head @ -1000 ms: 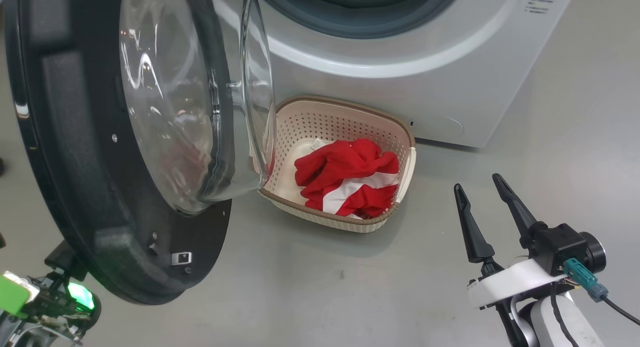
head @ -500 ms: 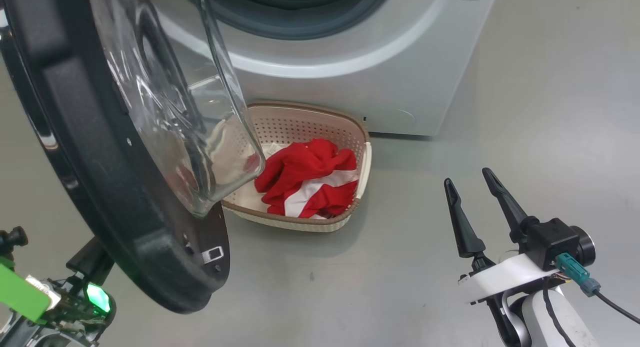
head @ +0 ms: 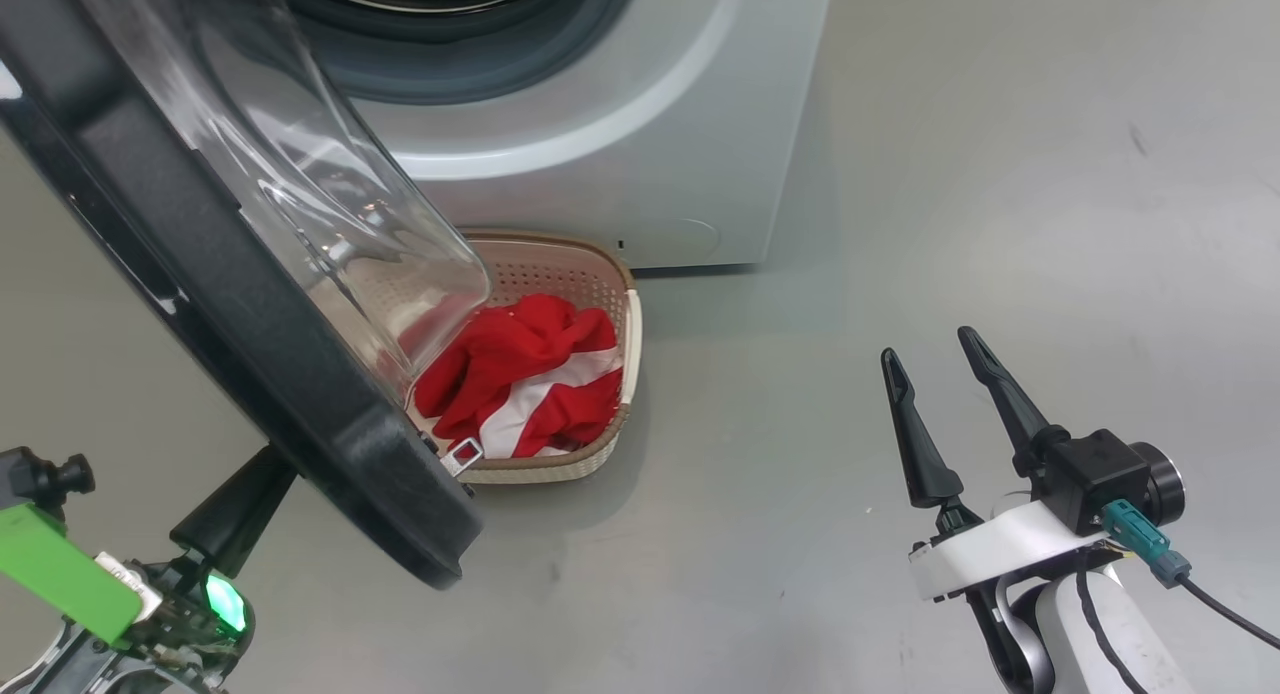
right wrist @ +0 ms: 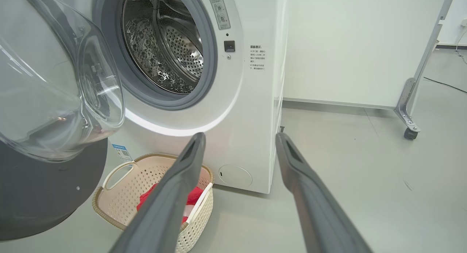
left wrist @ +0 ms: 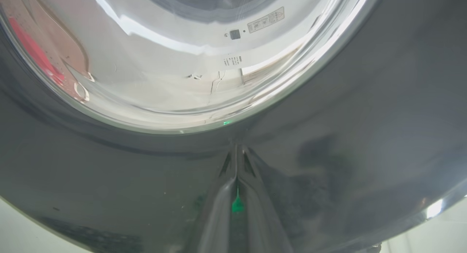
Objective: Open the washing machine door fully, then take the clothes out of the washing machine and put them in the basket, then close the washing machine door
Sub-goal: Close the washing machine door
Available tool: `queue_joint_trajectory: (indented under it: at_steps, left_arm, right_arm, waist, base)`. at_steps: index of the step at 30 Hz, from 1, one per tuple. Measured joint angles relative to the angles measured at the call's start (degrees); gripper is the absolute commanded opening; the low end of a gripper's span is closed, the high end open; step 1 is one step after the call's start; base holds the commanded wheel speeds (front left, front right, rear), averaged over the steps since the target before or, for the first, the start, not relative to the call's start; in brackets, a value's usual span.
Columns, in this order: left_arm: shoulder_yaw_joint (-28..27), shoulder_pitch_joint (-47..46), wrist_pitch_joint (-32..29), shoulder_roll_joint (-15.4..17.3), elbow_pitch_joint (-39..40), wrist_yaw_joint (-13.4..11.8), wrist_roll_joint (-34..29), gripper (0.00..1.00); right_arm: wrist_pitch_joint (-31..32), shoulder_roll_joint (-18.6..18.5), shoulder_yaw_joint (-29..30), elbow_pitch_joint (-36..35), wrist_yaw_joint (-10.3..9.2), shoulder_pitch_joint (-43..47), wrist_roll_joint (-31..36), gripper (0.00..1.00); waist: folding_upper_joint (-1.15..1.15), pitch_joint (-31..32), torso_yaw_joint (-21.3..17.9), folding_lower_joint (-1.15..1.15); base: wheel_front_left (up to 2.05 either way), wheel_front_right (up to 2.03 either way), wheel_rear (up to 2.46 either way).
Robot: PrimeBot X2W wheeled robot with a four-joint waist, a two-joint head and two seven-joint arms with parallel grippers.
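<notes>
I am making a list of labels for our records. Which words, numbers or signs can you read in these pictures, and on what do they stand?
No text here is legible.
Grey sticker on the washing machine, beside the drum: too small.
Dark printed lines on its front: too small.
Blue label low on its front: blurred.

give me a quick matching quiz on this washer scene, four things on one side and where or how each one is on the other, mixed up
Column 1
1. clothes
2. washing machine door
3. left tool
4. right tool

Column 2
a. open, holding nothing, over the floor
b. lying in the basket
c. shut, tips at the door's glossy black rim
d. standing open, away from the drum

Pairs: 1-b, 2-d, 3-c, 4-a
</notes>
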State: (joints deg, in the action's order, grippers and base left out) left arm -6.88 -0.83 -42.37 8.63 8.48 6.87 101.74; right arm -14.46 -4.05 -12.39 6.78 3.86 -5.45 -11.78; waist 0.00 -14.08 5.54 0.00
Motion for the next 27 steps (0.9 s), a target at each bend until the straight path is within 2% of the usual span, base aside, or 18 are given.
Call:
queue_joint_trajectory:
  at_steps: [12,27]
  left_arm:
    - [1.8,-1.0,0.2,-1.5,-2.8,0.0,-1.0,0.00]
    - [2.7,-7.7,4.1,-4.3,-5.1,0.0,-4.2,0.00]
  right_arm:
    - [0.0,0.5,0.2,0.5,-0.48,0.3,-0.2,1.00]
    - [0.0,0.6,0.1,-0.4,-0.46,1.2,-0.3,1.00]
  waist:
    - [0.00,1.4,-6.4,0.00]
    - [0.00,0.1,-7.6,0.00]
  base:
    - [0.00,0.00,0.00]
    - [0.00,0.00,0.00]
